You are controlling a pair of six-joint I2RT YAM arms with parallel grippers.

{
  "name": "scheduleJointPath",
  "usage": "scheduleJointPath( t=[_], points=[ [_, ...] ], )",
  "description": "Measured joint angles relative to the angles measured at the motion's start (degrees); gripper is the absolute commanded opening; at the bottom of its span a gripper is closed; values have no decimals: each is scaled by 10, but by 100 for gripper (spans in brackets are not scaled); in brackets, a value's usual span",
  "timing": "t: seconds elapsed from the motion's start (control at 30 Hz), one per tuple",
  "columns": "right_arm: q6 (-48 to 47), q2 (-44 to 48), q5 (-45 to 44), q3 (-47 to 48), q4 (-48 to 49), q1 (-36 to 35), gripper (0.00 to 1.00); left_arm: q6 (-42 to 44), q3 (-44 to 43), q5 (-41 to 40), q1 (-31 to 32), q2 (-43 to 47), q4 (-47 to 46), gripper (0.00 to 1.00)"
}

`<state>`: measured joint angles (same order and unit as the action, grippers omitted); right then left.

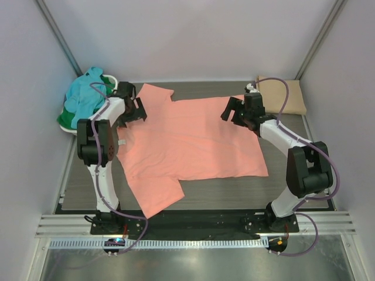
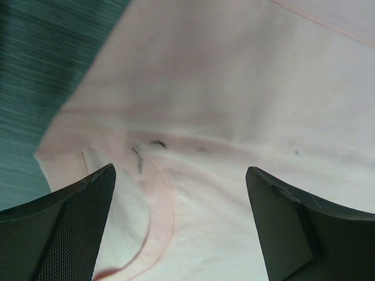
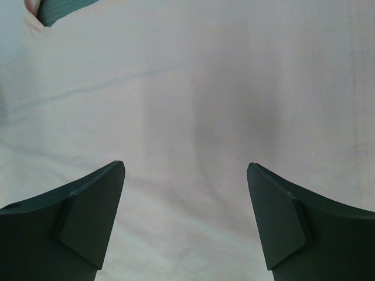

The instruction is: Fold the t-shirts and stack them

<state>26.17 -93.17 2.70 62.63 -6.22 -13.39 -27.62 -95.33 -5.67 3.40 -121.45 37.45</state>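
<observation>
currently the salmon-pink t-shirt (image 1: pixel 193 140) is spread flat across the middle of the bench (image 1: pixel 246 188), with its collar end turned to the left side and its hem to the right. one sleeve is laid toward the far edge, the other toward the near edge. the left claw (image 1: pixel 133 109) is held over the collar end of the shirt, by the far shoulder; in the left wrist view its fingers (image 2: pixel 64 234) are seen spread wide apart with nothing gripped between them, and the neckline seam (image 2: pixel 166 202) is seen below the gap. whether the fingertips are touching the cloth cannot be told. the right claw (image 1: pixel 237 111) is positioned over the far hem corner; its fingers (image 3: pixel 88 228) are likewise parted widely, and only smooth pink cloth is seen between them, none of it pinched. a folded tan t-shirt (image 1: pixel 284 95) is laid at the far right corner of the bench, just beside the right claw. at the far left corner a light blue t-shirt (image 1: pixel 87 93) is heaped against a green t-shirt (image 1: pixel 71 120), both crumpled and well apart from the tan one
</observation>
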Motion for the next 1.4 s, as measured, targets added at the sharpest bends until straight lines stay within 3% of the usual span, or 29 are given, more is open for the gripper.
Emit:
scheduleJointPath(
  t=[0.2,0.4,0.53,0.63,0.73,0.87,1.17,1.4],
  points=[
    [3,2,-10,5,-12,-1,91,10,8,-25,54,97,50,93],
    [6,104,-104,-39,-66,-39,91,-29,119,-125,156,318,94,92],
    [28,235,-160,-99,-99,-73,91,-120,229,-183,319,432,161,93],
    [45,302,-174,-135,-121,-76,90,-216,301,-195,444,468,214,92],
    [60,341,-174,-169,-145,-76,90,-339,380,-192,562,499,277,90],
    [70,364,-167,-202,-169,-76,89,-476,442,-179,666,545,335,90],
    [75,369,-127,-229,-179,-76,89,-628,654,-133,704,635,239,80],
    [74,381,-122,-234,-179,-76,89,-655,703,-144,704,759,230,70]
  ],
)
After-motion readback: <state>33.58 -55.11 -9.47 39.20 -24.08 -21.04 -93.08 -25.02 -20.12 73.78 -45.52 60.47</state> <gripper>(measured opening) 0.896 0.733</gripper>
